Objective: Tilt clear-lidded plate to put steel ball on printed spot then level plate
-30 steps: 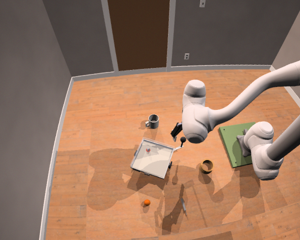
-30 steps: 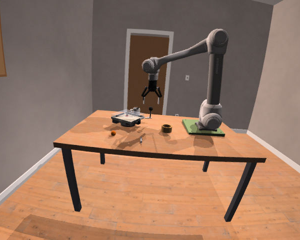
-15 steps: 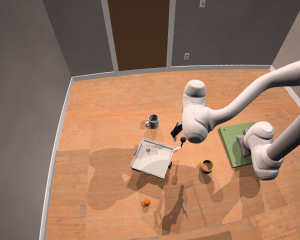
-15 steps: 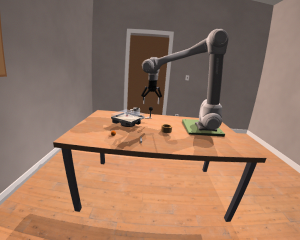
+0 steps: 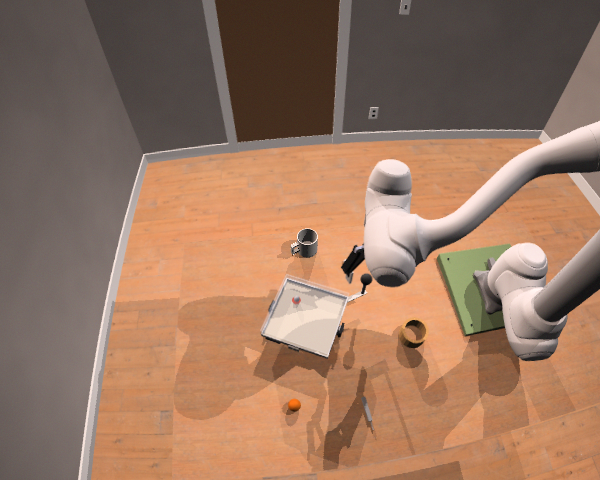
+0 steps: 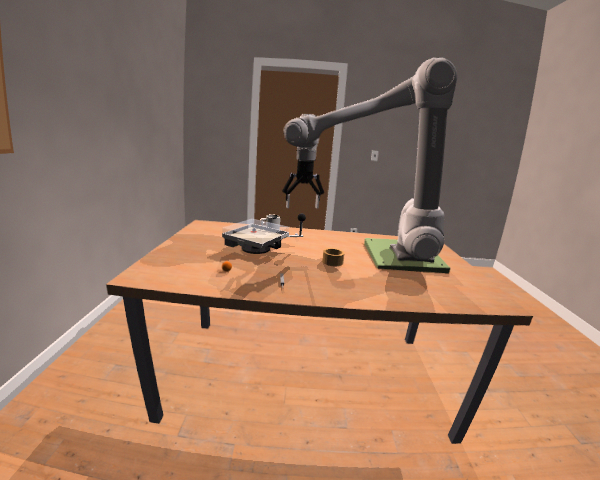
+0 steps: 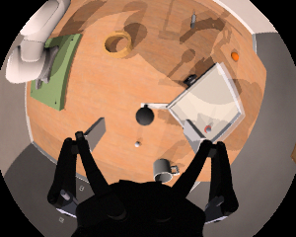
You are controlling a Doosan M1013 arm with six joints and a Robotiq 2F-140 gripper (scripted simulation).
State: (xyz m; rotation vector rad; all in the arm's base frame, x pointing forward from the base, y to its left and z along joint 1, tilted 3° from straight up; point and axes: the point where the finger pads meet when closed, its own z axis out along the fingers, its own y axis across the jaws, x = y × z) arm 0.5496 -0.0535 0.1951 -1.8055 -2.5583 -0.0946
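The square clear-lidded plate [image 5: 300, 333] [image 6: 238, 238] [image 7: 214, 95] stands on its dark stand on the table and looks about level. The steel ball [image 5: 295, 299] [image 7: 206, 129] rests on a red printed spot near the plate's far corner. A lever with a black knob [image 5: 366, 279] [image 6: 301, 217] [image 7: 144, 117] sticks out from the plate's right side. My gripper [image 6: 302, 201] [image 7: 142, 141] is open and empty. It hangs well above the knob and touches nothing. In the top view the wrist hides most of it.
A grey mug [image 5: 306, 241] [image 6: 272, 218] [image 7: 163, 170] stands behind the plate. A brown ring [image 5: 413, 332] [image 6: 333, 256] [image 7: 119, 43] lies to its right. An orange ball [image 5: 294, 404] [image 6: 226, 265] and a thin grey tool [image 5: 367, 412] [image 6: 281, 281] lie in front. All are apart from the plate. The arm stands on a green base [image 5: 460, 279] [image 6: 378, 253].
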